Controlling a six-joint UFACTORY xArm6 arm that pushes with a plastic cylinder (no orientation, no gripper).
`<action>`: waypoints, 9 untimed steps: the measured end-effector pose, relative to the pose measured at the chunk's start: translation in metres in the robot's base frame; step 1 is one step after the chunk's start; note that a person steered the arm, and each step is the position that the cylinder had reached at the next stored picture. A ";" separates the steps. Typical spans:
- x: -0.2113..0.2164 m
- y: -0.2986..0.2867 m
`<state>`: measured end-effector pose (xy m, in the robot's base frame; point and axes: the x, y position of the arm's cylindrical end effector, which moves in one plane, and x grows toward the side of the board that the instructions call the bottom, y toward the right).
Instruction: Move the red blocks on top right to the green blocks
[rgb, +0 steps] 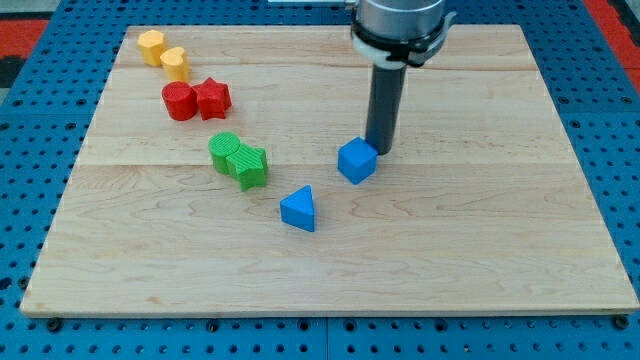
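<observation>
Two red blocks lie touching near the view's upper left: a red round block (179, 101) and a red star-shaped block (212, 97). Below them sit two green blocks, also touching: a green round block (225, 151) and a green star-shaped block (250, 165). My tip (379, 151) stands on the board right behind the upper right edge of a blue cube (357, 160), touching or nearly touching it. It is well to the right of the red and green blocks.
Two yellow blocks (151, 46) (175, 63) lie at the board's top left corner. A blue triangular block (298, 209) lies below and left of the blue cube. The wooden board (480, 240) rests on a blue pegboard surface.
</observation>
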<state>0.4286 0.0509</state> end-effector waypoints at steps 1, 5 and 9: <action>0.013 -0.032; -0.110 -0.169; -0.156 -0.248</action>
<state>0.2728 -0.1971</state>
